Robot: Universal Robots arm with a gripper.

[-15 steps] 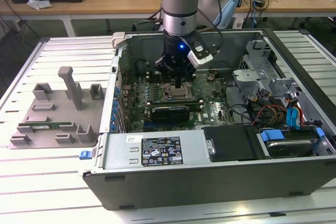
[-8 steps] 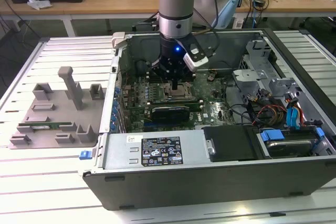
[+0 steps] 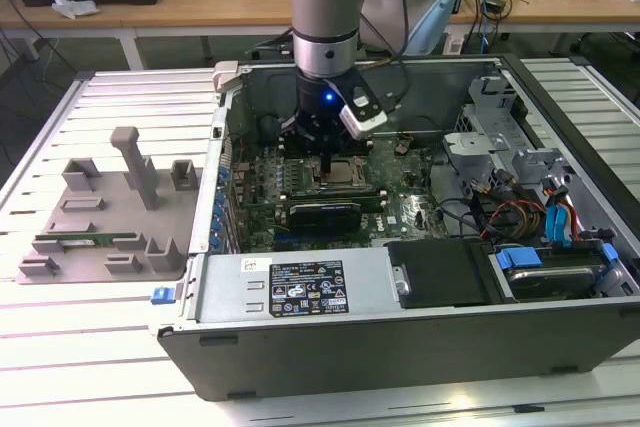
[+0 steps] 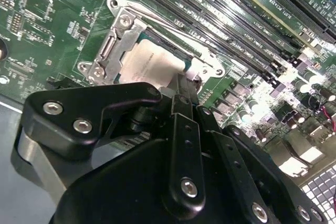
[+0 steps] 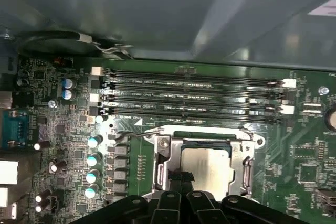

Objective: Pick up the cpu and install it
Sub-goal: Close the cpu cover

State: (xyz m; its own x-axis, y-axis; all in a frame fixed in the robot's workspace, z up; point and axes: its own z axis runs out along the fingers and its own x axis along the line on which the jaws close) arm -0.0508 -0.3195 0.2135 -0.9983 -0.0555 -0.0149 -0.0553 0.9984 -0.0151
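The cpu (image 4: 149, 61) is a small square chip with a silvery top, lying flat inside the metal socket frame (image 4: 116, 40) on the green motherboard. It also shows as the cpu (image 5: 207, 162) in the first wrist view and the cpu (image 3: 347, 172) in the exterior view. My gripper (image 4: 185, 80) hangs straight over the socket inside the open computer case (image 3: 420, 347). Its black fingers are drawn together, tips at one edge of the chip; gripper (image 5: 178, 178) and gripper (image 3: 326, 160) mark the same spot. I see nothing held between the fingers.
Memory slots (image 5: 194, 98) run alongside the socket. A black graphics card (image 3: 325, 212) lies just in front of it. The power supply (image 3: 290, 287) and drive bays (image 3: 550, 267) fill the case's near side. A grey fixture (image 3: 110, 207) with a green memory stick (image 3: 85, 240) sits on the exterior view's left.
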